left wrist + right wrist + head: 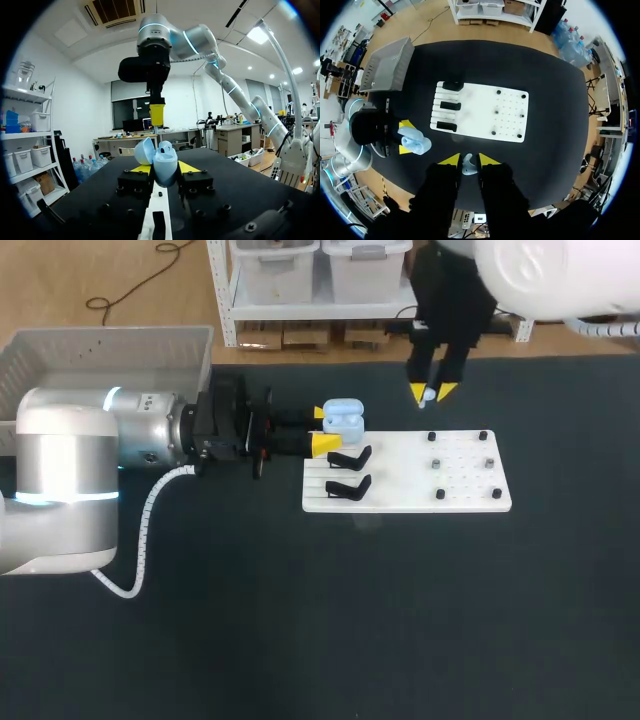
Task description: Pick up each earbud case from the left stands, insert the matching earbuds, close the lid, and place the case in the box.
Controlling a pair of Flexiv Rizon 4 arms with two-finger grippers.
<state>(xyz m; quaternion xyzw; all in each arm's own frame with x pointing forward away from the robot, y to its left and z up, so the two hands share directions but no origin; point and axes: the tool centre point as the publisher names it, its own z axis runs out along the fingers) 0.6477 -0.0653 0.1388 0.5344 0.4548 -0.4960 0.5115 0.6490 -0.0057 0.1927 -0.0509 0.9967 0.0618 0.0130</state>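
Alignment matters now — left gripper (322,428) clamps the open case (342,418) beside the board's (470,495) far-left corner, right gripper (432,391) pinches an earbud (467,166) nearer the surface's (300,620) far edge; lower it straight into the matching well.

In the head view, the board (400,495) is lying right of the frame's centre on the table (300,620). Two stands (349,457) are sitting one below the other along its left end, and small pegs (437,463) are standing on its right half. The box (60,355) is sitting in the upper left corner. The left gripper (322,429), coming in from the frame's left, is holding the earbud case (342,418) at the board's upper-left corner. The right gripper (432,392) is hanging just above the board's upper edge, gripping an earbud (428,395) between its fingers.
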